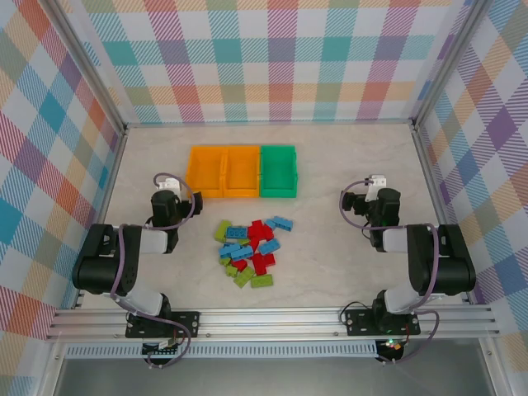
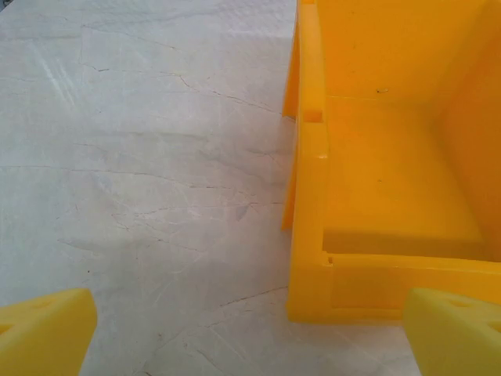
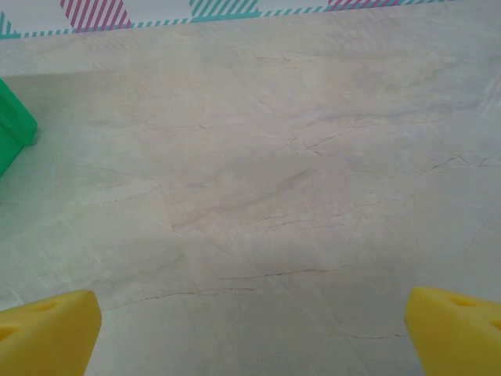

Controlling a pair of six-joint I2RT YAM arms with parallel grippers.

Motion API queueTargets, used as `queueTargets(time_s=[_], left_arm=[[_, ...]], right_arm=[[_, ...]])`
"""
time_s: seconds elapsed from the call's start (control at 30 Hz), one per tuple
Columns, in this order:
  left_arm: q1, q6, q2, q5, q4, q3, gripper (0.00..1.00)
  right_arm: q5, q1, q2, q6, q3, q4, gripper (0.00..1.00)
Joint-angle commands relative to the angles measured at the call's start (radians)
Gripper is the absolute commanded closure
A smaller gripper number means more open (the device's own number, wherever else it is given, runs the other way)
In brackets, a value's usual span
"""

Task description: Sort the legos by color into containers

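On table, jumbled red, blue, lime legos

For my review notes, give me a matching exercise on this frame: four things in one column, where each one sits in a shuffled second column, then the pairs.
Things
1. green bin
2. legos
3. left gripper
4. right gripper

Places
A. open above bare table, right of the green bin
B. right end of the row, next to the middle orange bin
C. open, at the near corner of the leftmost orange bin
D. loose pile on the table, in front of the row

Pairs: 1-B, 2-D, 3-C, 4-A
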Motion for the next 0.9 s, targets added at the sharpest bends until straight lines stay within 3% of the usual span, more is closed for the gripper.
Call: queueTargets(time_s=[0.0, 0.6, 0.7, 0.77, 0.83, 0.87], left_arm=[[0.0, -0.013, 0.004, 0.019, 0.044, -0.007, 0.0], [0.0, -0.014, 0.004, 0.018, 0.045, -0.008, 0.0], [0.0, -0.013, 0.004, 0.02, 0.045, -0.008, 0.0], [0.0, -0.013, 0.002, 0.018, 0.045, -0.008, 0.0], [0.0, -0.014, 0.004, 0.018, 0.047, -0.008, 0.0], [-0.001, -0.013, 0.004, 0.017, 0.045, -0.008, 0.0]], right_arm=[[-0.024, -0.005, -0.005, -0.011, 0.015, 0.016, 0.0], [0.006, -0.002, -0.048, 0.0, 0.027, -0.034, 0.0], [0.102, 0.004, -0.221, 0.067, 0.057, -0.271, 0.0], [0.174, 0.004, -0.39, 0.231, 0.089, -0.506, 0.0], [0.156, 0.005, -0.541, 0.412, 0.132, -0.757, 0.0], [0.089, 0.008, -0.607, 0.47, 0.146, -0.86, 0.0]])
